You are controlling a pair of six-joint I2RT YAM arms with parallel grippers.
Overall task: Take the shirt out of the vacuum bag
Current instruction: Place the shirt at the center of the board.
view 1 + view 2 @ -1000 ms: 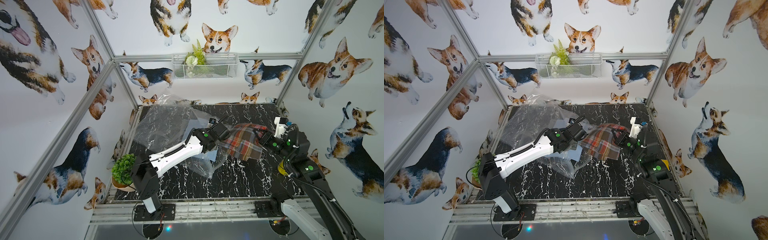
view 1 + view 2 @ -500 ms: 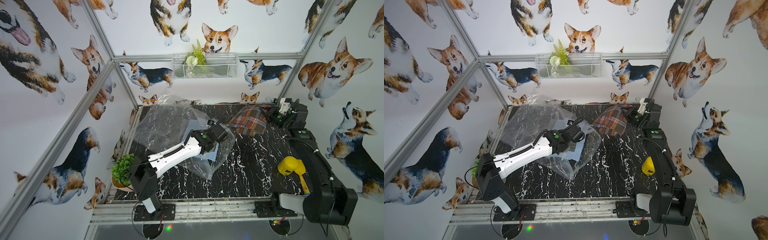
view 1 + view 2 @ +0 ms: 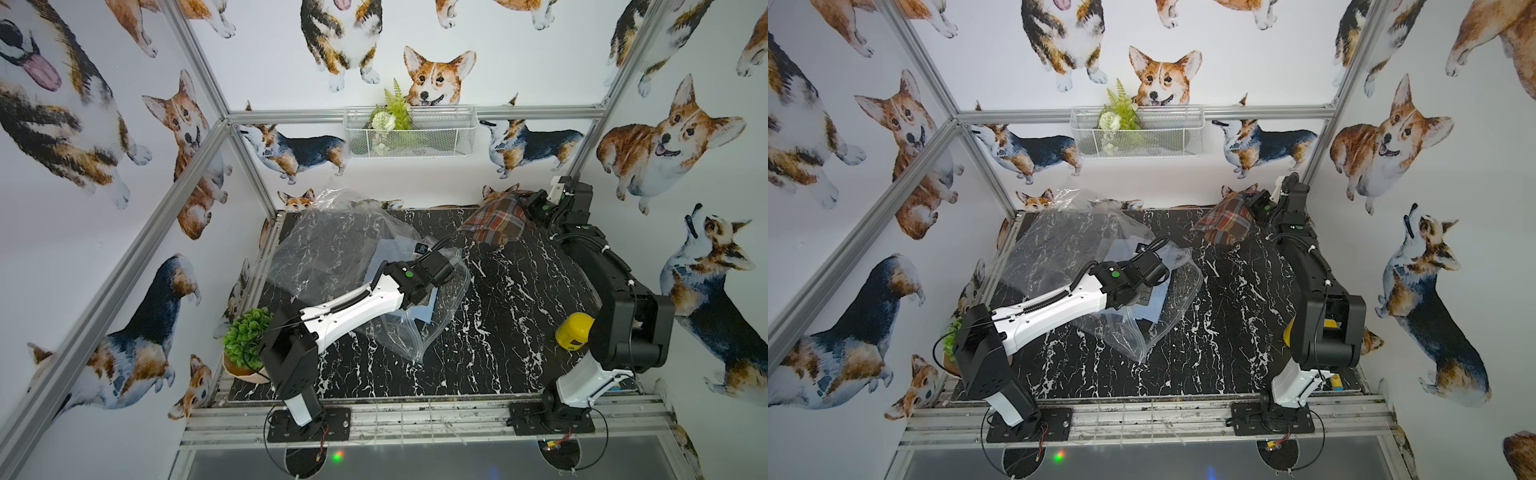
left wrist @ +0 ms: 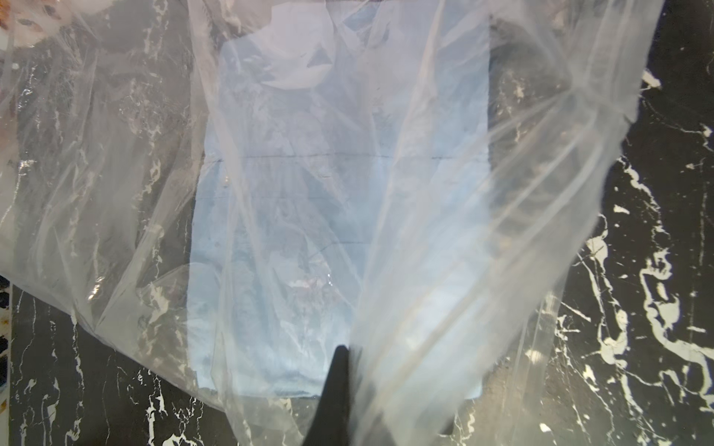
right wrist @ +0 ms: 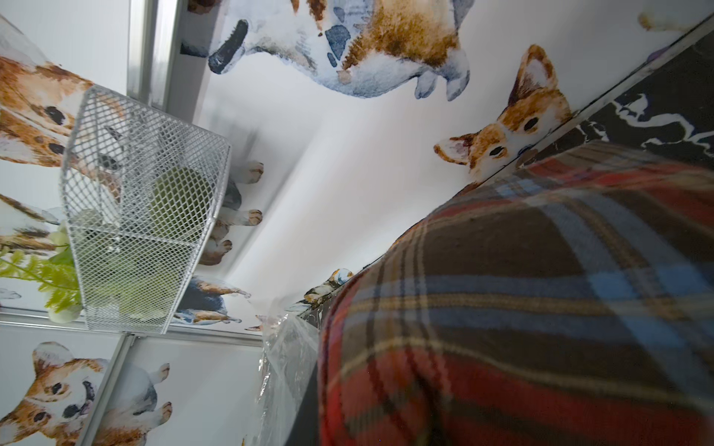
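Observation:
The plaid shirt hangs bunched at the table's far right corner, outside the vacuum bag. My right gripper is shut on it, and the shirt fills the lower right of the right wrist view and hides the fingers. The clear crinkly vacuum bag lies across the left and middle of the table. My left gripper is shut on the bag's plastic near its right edge, holding it raised.
A flat light blue piece lies under the bag's plastic. A yellow object sits by the right arm's elbow. A potted plant stands at the front left corner. A wire basket hangs on the back wall.
My right gripper has carried the plaid shirt from beside the bag's mouth in the middle to the far right corner. The left gripper has kept its hold on the bag.

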